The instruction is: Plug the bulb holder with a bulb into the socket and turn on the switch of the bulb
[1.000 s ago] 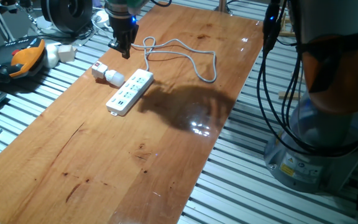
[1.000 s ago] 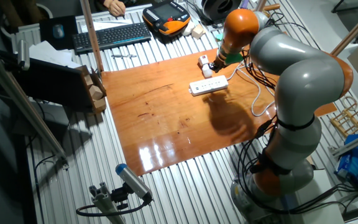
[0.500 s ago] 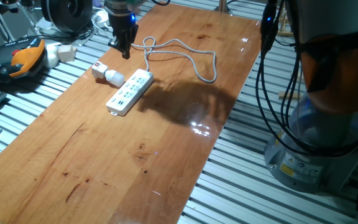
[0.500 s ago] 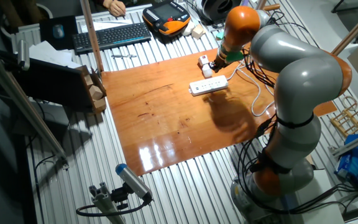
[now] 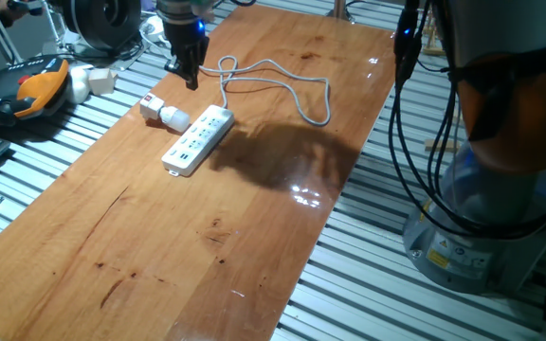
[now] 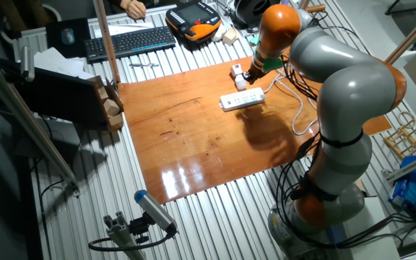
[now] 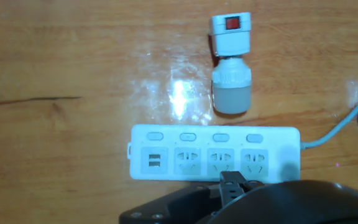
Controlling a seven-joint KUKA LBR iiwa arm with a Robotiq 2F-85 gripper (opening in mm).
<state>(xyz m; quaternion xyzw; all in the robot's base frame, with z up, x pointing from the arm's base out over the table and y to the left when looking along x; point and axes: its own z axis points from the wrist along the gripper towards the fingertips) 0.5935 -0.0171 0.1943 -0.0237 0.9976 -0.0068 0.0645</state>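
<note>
The bulb holder [image 7: 230,38], a white block with the red switch [image 7: 231,24], lies on its side on the wooden table, joined to the stubby white bulb [image 7: 231,87]. The socket strip [image 7: 216,152] lies flat just beside the bulb, apart from it, with its cord [image 5: 282,85] looping away. In one fixed view the holder [image 5: 152,106], bulb [image 5: 174,118] and strip [image 5: 198,139] lie at the table's far left. My gripper [image 5: 190,78] hangs above the table just behind them, fingers together and empty. It also shows in the other fixed view [image 6: 250,72].
An orange and black pendant [image 5: 36,87] and small white parts [image 5: 91,80] lie on the slatted bench left of the table. A keyboard [image 6: 130,40] lies further off. The robot's base and cables [image 5: 500,142] stand on the right side.
</note>
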